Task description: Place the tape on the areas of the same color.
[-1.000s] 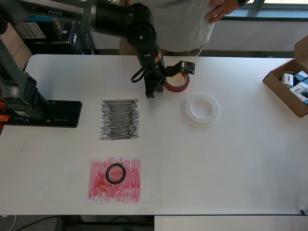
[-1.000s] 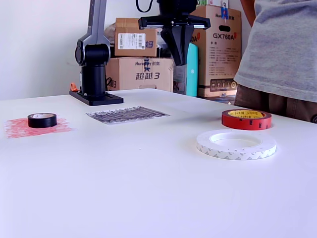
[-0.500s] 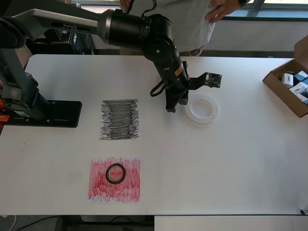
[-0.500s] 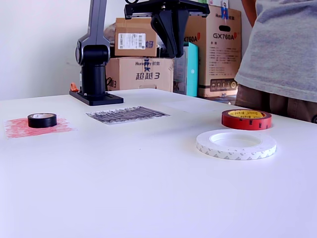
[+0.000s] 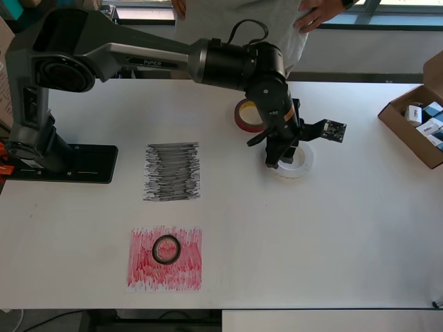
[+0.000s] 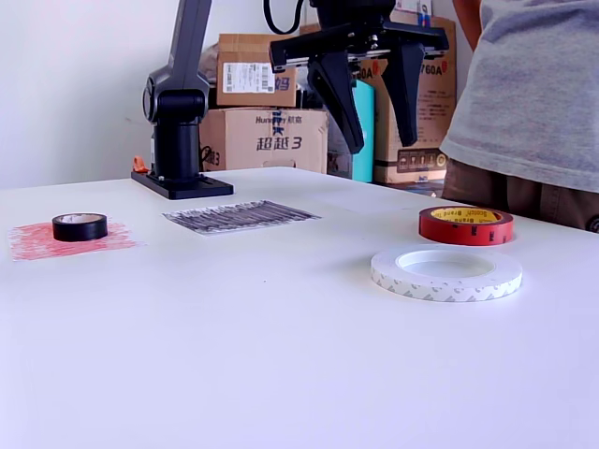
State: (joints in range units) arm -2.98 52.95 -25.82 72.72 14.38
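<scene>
The white tape ring (image 5: 302,160) (image 6: 445,272) lies flat on the table. My gripper (image 5: 283,156) (image 6: 384,146) hangs above it with its jaws spread wide and nothing between them, clear of the table. The dark-red roll with a yellow core (image 5: 242,117) (image 6: 465,225) lies just behind, partly hidden by the arm in the overhead view. The small black roll (image 5: 166,249) (image 6: 79,226) sits on the red scribbled patch (image 5: 187,270) (image 6: 33,243). The black scribbled patch (image 5: 172,171) (image 6: 241,215) is bare. I cannot make out a white patch.
The arm's black base (image 5: 66,163) (image 6: 180,140) stands at the overhead view's left. An open cardboard box (image 5: 415,135) with small boxes sits at the table's right edge. A person (image 5: 263,31) (image 6: 533,103) stands at the far side. Cartons (image 6: 267,103) are stacked behind the table.
The gripper has swung from beside the red roll toward the overhead view's right, to over the white ring. Its jaws have spread apart. The tapes have not moved.
</scene>
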